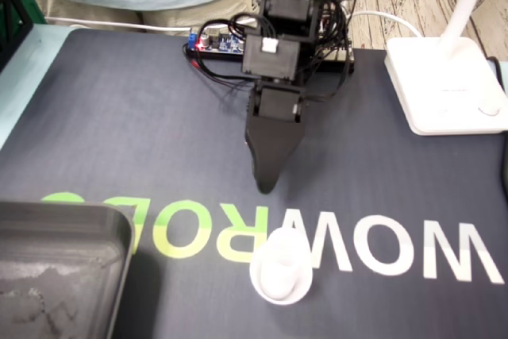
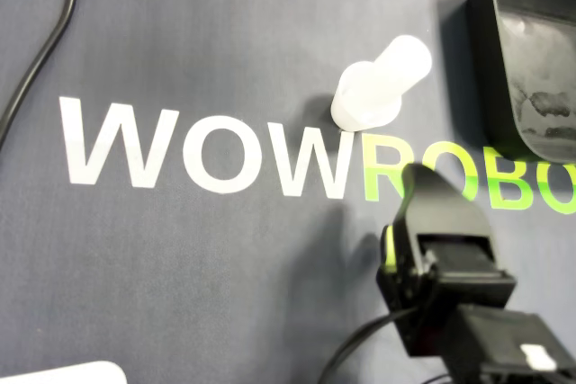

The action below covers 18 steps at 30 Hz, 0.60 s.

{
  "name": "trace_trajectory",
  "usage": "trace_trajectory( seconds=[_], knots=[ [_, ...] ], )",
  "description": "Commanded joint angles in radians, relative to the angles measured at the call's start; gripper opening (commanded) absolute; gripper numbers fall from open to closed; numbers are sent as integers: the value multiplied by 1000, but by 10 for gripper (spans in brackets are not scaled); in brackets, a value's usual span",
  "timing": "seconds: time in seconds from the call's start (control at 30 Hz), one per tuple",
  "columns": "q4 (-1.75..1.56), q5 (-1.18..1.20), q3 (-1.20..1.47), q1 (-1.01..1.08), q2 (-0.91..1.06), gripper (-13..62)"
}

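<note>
A white peg with a round flanged base (image 1: 279, 269) (image 2: 371, 94) stands on the dark mat over the printed letters. The black gripper (image 1: 266, 182) (image 2: 416, 177) points down at the mat a short way behind the peg in the fixed view and below it in the overhead view, apart from it. Only a single tapered tip shows in both views, so the jaw gap is hidden. Nothing is seen held in it.
A black tray (image 1: 63, 271) (image 2: 531, 60) sits at the mat's lower left in the fixed view. A white lamp base (image 1: 444, 85) stands at the back right. A circuit board with wires (image 1: 218, 44) lies by the arm's foot. A black cable (image 2: 40, 60) runs along the overhead view's left edge.
</note>
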Motion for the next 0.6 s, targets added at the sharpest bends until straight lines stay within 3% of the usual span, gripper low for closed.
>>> trace_trajectory(
  seconds=[0.0,0.57],
  knots=[
    [-25,25,-5,-2,75,331],
    [-215,40,175,6,75,330]
  ],
)
